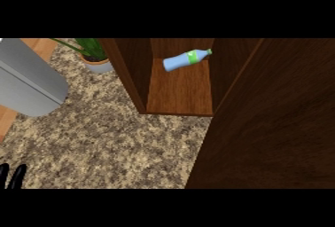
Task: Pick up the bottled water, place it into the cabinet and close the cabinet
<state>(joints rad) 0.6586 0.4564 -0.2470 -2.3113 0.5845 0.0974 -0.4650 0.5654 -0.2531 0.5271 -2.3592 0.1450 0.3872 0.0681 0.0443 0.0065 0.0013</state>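
The bottled water [185, 59], light blue with a green band and green cap, lies on its side at the back of the cabinet's shelf [180, 91], cap pointing right. The cabinet [127, 71] is dark wood and stands open. Its door [274, 128] fills the right side of the head view as a large brown panel. Only the straight black fingertips of my left hand [12, 176] show, at the lower left edge, far from the bottle. My right hand appears nowhere in the view.
A large grey rounded object [29, 82] sits at the left on the speckled counter [111, 142]. A potted green plant [95, 60] stands just left of the cabinet. A strip of light wood [5, 119] runs along the left edge.
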